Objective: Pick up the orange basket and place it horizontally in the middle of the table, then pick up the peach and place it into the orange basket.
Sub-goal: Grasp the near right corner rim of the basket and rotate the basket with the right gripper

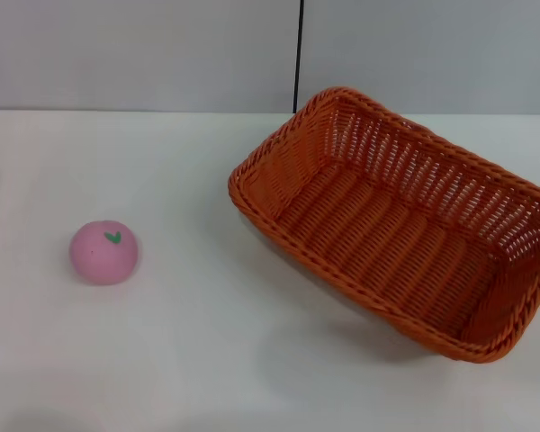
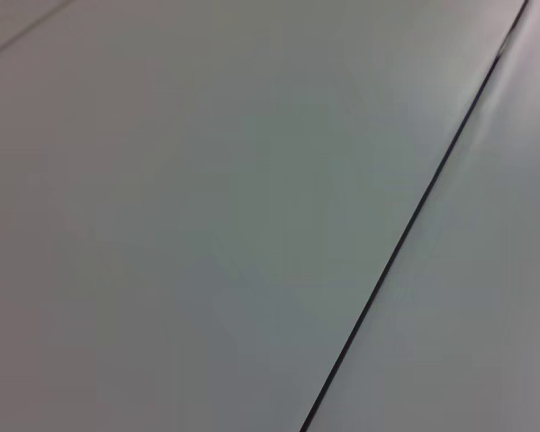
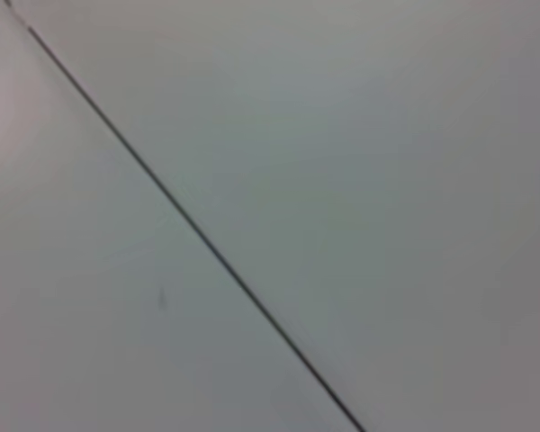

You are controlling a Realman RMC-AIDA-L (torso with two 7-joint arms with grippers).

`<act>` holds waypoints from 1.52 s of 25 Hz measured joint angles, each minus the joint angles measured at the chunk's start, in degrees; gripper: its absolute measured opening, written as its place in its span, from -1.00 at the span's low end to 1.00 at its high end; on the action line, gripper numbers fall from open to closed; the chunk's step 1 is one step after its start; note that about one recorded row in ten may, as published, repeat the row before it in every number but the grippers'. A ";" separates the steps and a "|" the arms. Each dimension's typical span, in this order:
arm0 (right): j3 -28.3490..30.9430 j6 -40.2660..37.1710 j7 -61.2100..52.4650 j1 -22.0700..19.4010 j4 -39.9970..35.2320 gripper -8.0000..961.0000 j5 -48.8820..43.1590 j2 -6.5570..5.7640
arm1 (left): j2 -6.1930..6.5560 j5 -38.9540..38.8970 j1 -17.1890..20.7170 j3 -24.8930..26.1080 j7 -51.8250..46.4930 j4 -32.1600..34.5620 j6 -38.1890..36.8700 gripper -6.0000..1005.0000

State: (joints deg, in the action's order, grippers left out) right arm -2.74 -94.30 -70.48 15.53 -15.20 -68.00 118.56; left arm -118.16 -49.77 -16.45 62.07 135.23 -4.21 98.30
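Orange basket (image 1: 400,220): right half of the head view, resting on the white bench (image 1: 189,360), mouth up and empty. Its long axis runs on a slant, from the upper middle of the frame down to the lower right corner, so it is not yet lying level across the frame.

Peach (image 1: 104,252): left side of the head view, a little below mid-height, green leaf mark facing up. It sits well apart from the basket, with bare bench between them.

My pincers: neither one shows in the head view. Both wrist views give only a plain grey surface crossed by one thin dark seam. I cannot tell whether either is released or clenched, nor exactly where they hang.

Step in hand, as I judge it: the basket comes first, needing a lift, a turn and a shift toward the centre of the frame.

The relation that matters: the basket lies on my right arm's side, the peach on my left arm's side. So my right arm is probably nearer the basket, and the grip must allow for that slanted axis.
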 joint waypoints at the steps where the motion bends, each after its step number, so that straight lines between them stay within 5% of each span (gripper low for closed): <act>1: 0.00 0.00 0.00 0.00 0.00 0.06 0.00 0.00 | 0.00 0.00 0.00 0.00 0.00 0.00 0.00 0.60; 24: 1.96 -2.74 -2.99 -3.12 3.19 0.06 0.26 0.15 | -0.15 1.96 5.40 -1.83 -0.07 -0.57 12.63 0.57; 38: 1.46 -3.23 -3.00 -1.71 3.34 0.06 0.04 0.08 | -0.01 1.96 4.94 -1.63 0.08 -0.49 12.96 0.56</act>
State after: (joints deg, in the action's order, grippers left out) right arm -1.28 -97.54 -73.48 13.82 -11.86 -67.96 118.65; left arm -118.17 -47.81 -11.50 60.44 135.30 -4.70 111.25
